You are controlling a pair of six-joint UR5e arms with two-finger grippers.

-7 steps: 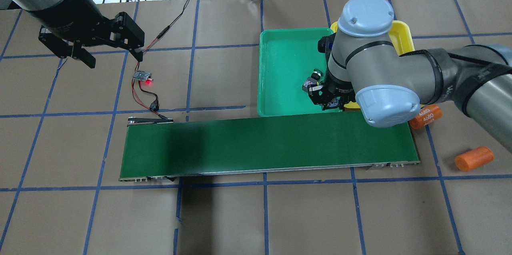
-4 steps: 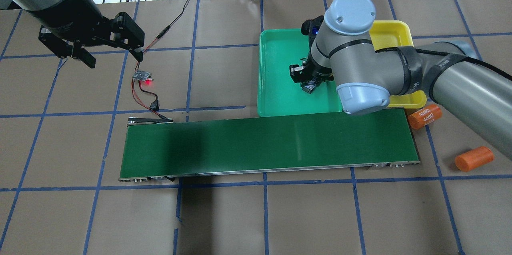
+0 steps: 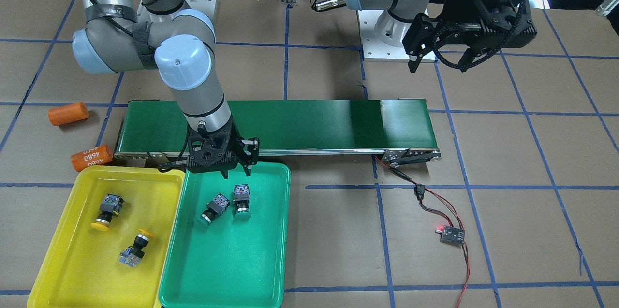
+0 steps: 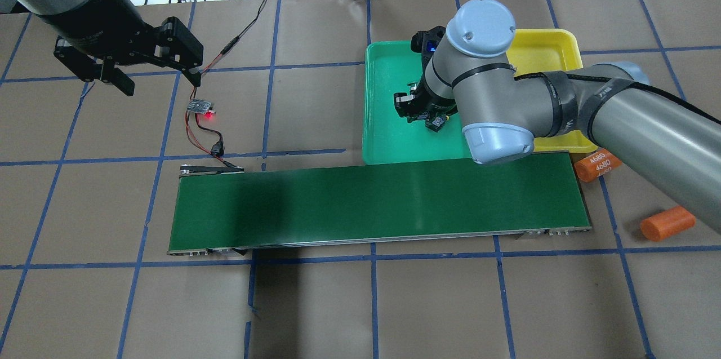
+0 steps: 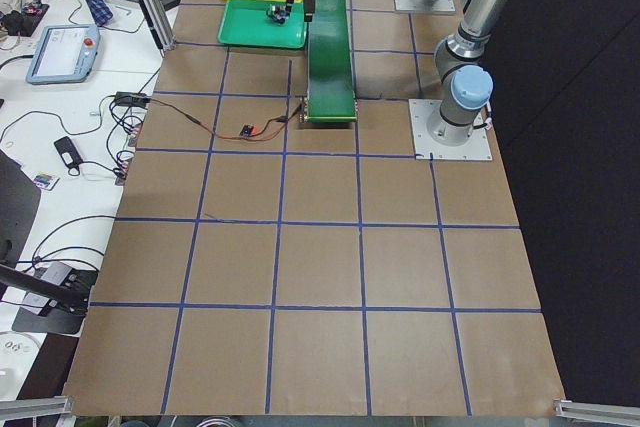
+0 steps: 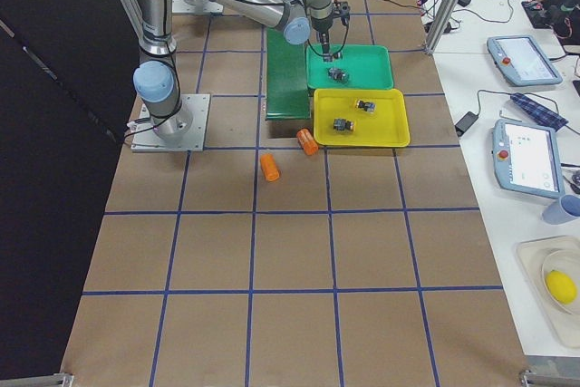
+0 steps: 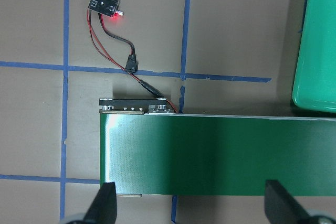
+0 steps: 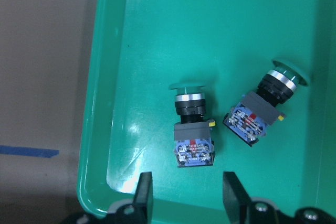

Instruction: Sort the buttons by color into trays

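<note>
Two green-capped buttons (image 3: 214,208) (image 3: 241,198) lie on their sides in the green tray (image 3: 232,259). The right wrist view shows them too (image 8: 191,124) (image 8: 262,106). Two yellow-capped buttons (image 3: 107,211) (image 3: 135,249) lie in the yellow tray (image 3: 72,250). My right gripper (image 3: 237,170) (image 8: 189,198) is open and empty, above the green tray's edge nearest the belt, just short of the green buttons. My left gripper (image 3: 437,64) (image 4: 158,80) is open and empty, high over the belt's left end.
The long dark-green conveyor belt (image 4: 372,201) runs along the trays' near side. Two orange cylinders (image 4: 598,164) (image 4: 667,222) lie off its right end. A small sensor board (image 4: 201,106) with a red light and wires lies by the belt's left end.
My right gripper has moved left in the overhead view, from the edge shared by the two trays to over the green tray. The left arm has not moved.
</note>
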